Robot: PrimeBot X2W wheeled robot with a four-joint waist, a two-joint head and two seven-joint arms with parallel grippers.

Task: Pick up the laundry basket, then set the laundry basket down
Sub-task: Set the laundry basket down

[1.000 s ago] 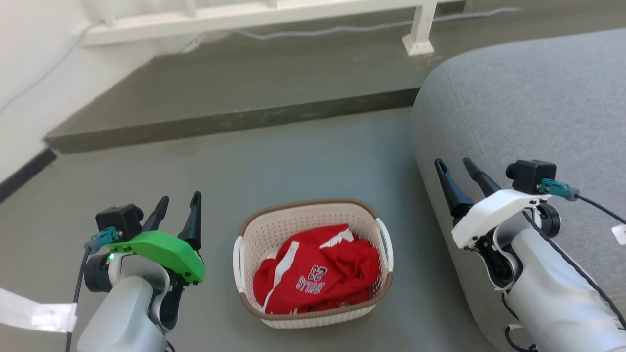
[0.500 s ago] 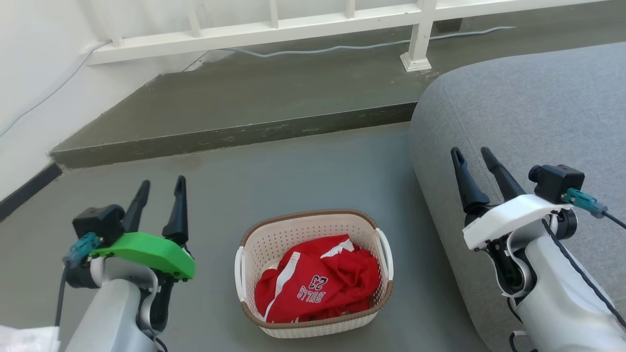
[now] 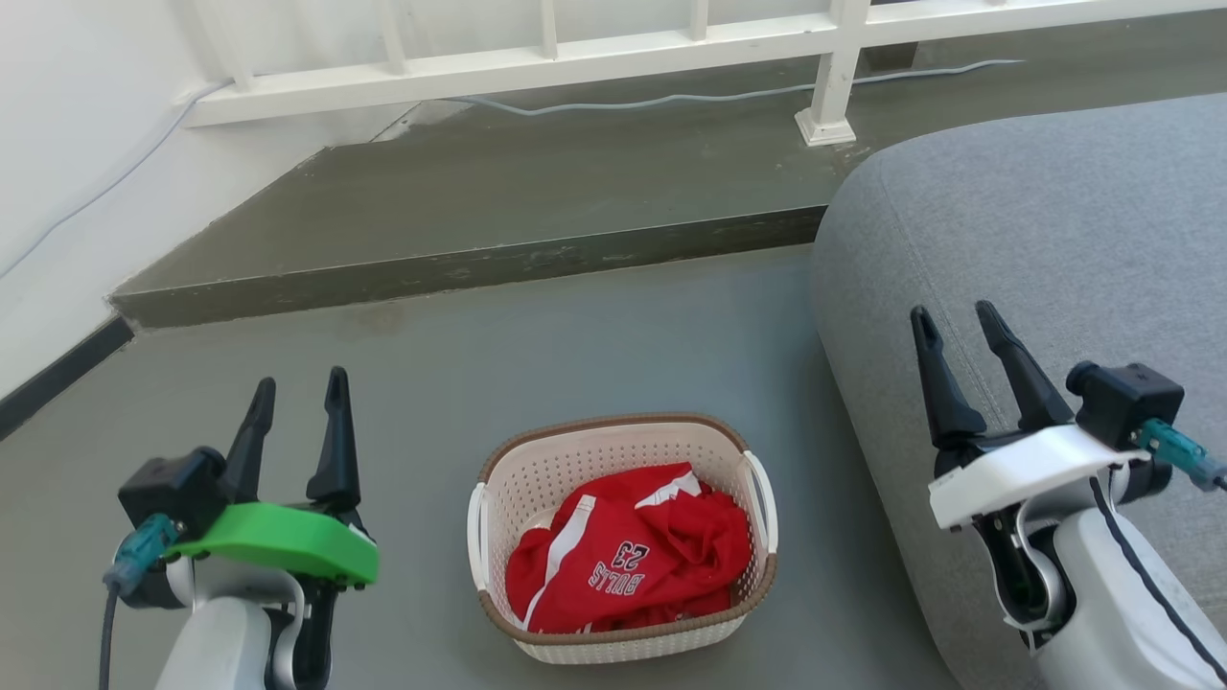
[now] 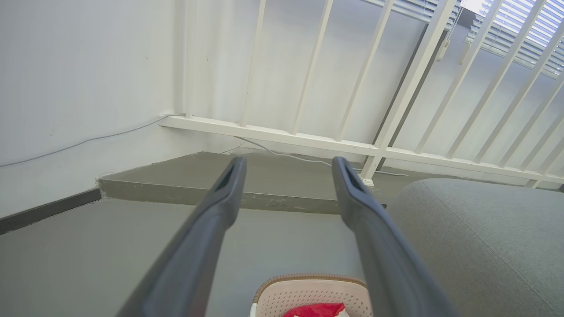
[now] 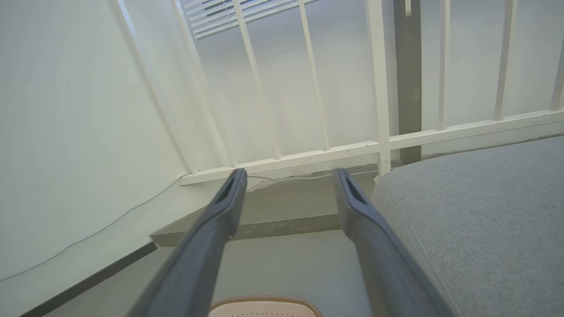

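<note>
Head view: the laundry basket (image 3: 613, 450) stands upright on the grey floor (image 3: 594, 335) at 6 o'clock from the picture's centre; a crumpled red garment (image 3: 633, 565) with white trim and lettering lies inside it; my left hand (image 3: 300, 383) hangs at the basket's 9 o'clock, apart from it, its two dark fingers parted by a moderate gap and holding nothing; my right hand (image 3: 953, 312) hangs at the basket's 3 o'clock, above the edge of a grey upholstered cushion (image 3: 1035, 211), likewise parted and empty, well apart from the basket; neither hand touches the white side handles (image 3: 474, 522); at 12 o'clock a raised step (image 3: 479, 192) crosses the floor, with a white railing (image 3: 594, 53) and a pale cable (image 3: 690, 96) beyond it. Left wrist view: between my spread fingers (image 4: 220, 207) I see the basket's far edge and a scrap of red at 6 o'clock, the cushion at 4 o'clock. Right wrist view: the fingers stand equally spread; the basket's far edge shows at 6 o'clock, the cushion at 4 o'clock, the railing at 12 o'clock.
</note>
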